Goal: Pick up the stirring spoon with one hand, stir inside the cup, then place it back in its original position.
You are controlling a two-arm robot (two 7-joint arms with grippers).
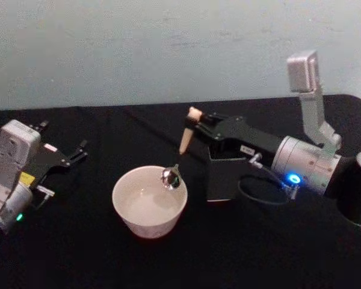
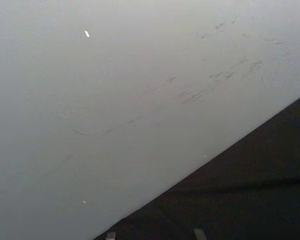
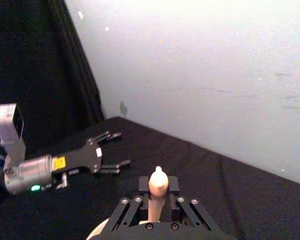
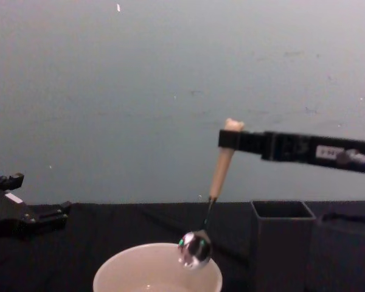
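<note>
Fingers of the right gripper are pressed onto the cream handle of the stirring spoon, pinching it just under its top end, which pokes up above them. From that grip the spoon hangs tilted, its silver bowl lowest, poised over the rim of the cup on the side nearest the holder; whether it touches the rim I cannot tell. This dark grey holder stands on the black table just right of the cup, beneath the right arm. Well apart on the left, the left gripper is held still above the table, its fingers spread and holding nothing.
</note>
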